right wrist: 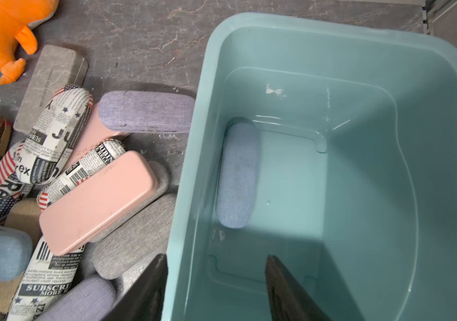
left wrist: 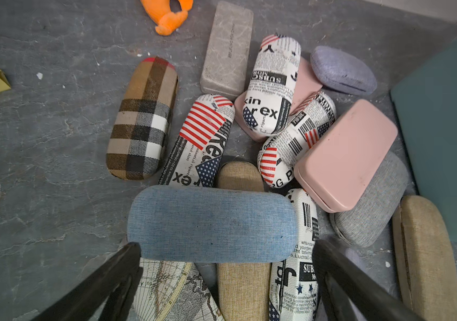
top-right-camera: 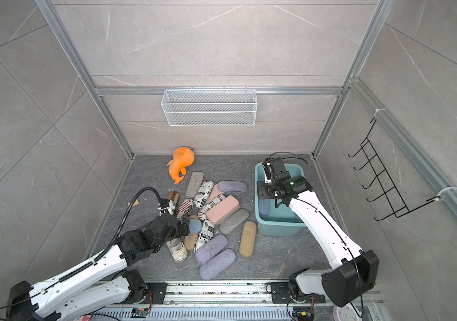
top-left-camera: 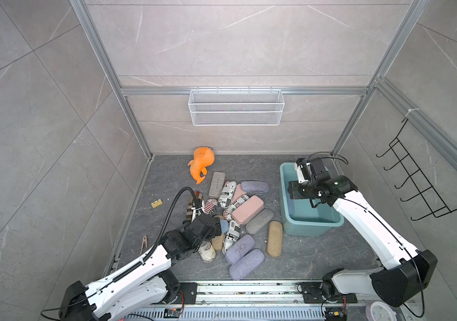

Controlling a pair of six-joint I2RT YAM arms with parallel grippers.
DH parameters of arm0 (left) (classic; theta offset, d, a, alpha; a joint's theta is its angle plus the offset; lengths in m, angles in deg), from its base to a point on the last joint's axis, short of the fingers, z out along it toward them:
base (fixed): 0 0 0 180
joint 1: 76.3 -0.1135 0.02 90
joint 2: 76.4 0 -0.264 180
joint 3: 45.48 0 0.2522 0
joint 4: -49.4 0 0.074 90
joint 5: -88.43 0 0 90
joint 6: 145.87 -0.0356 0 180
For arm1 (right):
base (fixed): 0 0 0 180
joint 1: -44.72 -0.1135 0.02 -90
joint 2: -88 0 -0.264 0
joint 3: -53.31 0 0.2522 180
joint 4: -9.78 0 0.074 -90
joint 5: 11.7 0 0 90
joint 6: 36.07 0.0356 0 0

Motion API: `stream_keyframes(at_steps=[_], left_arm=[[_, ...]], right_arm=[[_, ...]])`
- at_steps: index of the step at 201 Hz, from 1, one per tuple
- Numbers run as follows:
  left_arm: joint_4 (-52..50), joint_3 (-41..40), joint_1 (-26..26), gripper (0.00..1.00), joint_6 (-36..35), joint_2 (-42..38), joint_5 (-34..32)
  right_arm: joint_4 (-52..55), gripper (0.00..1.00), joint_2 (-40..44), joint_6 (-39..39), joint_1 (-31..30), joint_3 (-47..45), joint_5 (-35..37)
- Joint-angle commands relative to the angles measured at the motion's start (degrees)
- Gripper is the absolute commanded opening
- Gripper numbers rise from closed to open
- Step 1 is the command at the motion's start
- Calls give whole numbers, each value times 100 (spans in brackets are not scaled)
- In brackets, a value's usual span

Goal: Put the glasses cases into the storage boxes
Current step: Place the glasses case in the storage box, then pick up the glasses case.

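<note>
Teal smooth-plastic tub [right wrist: 430, 139], far right, tapered walls, lilac woven oblong case [right wrist: 237, 175] flat inside along its left wall, right gripper [right wrist: 216, 258] spread, empty, over left rim, left gripper [left wrist: 226, 247] spread wide, tips at edge of blue denim-weave case [left wrist: 212, 223] atop central heap.

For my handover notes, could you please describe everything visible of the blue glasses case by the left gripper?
The blue glasses case is an oblong with rounded ends, covered in denim-like fabric, slightly soiled. It lies flat, crosswise on top of a tan case and a newspaper-print case. The left gripper is open, its fingers flanking the near edge; contact is unclear.
</note>
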Motion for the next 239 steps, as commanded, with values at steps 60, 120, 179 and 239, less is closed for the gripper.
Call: stream_keyframes(at_steps=[60, 120, 179, 239], left_arm=[[126, 2055, -319, 98, -1683, 2513, 1919], [-382, 3285, -325, 99, -2926, 4083, 2513], [-635, 3638, -325, 97, -3274, 4790, 2828], [-558, 3726, -325, 88, -3247, 5165, 2885]], right_arm=[[-177, 73, 491, 153, -79, -552, -140], [-102, 88, 750, 143, -82, -689, -166], [-184, 88, 914, 251, -79, -827, -234], [-274, 79, 838, 278, -82, -855, -361]])
